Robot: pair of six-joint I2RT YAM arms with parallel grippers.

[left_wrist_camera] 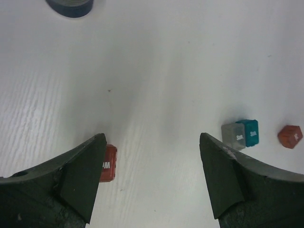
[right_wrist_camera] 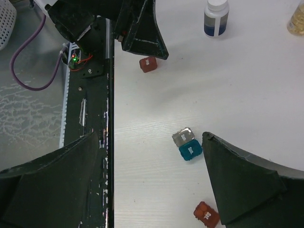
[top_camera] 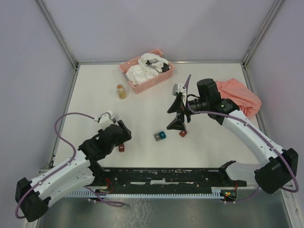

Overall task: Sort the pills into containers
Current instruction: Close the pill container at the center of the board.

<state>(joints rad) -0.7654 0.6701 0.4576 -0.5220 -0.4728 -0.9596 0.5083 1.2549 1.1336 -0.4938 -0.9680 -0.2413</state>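
The pills show as a golden mass in a small clear jar [top_camera: 122, 91], standing left of the basket and seen at the top right edge [right_wrist_camera: 297, 19] of the right wrist view. The containers lie mid-table: a grey box [top_camera: 156, 137] touching a teal box [top_camera: 163, 135], and a dark red box [top_camera: 183, 134] beside them. A second dark red box [top_camera: 121, 148] sits by my left gripper [top_camera: 122, 134]. In the left wrist view that gripper [left_wrist_camera: 153, 137] is open over bare table, the red box [left_wrist_camera: 109, 164] just inside its left finger. My right gripper [right_wrist_camera: 150, 135] hangs open above the grey [right_wrist_camera: 183, 137] and teal [right_wrist_camera: 191, 151] boxes, holding nothing.
A pink slatted basket [top_camera: 153, 83] holding white cloth stands at the back. A salmon cloth [top_camera: 242, 97] lies at the right edge. A white-capped bottle with a dark body [right_wrist_camera: 216, 19] stands near the left arm. A black rail [top_camera: 166, 176] runs along the near edge.
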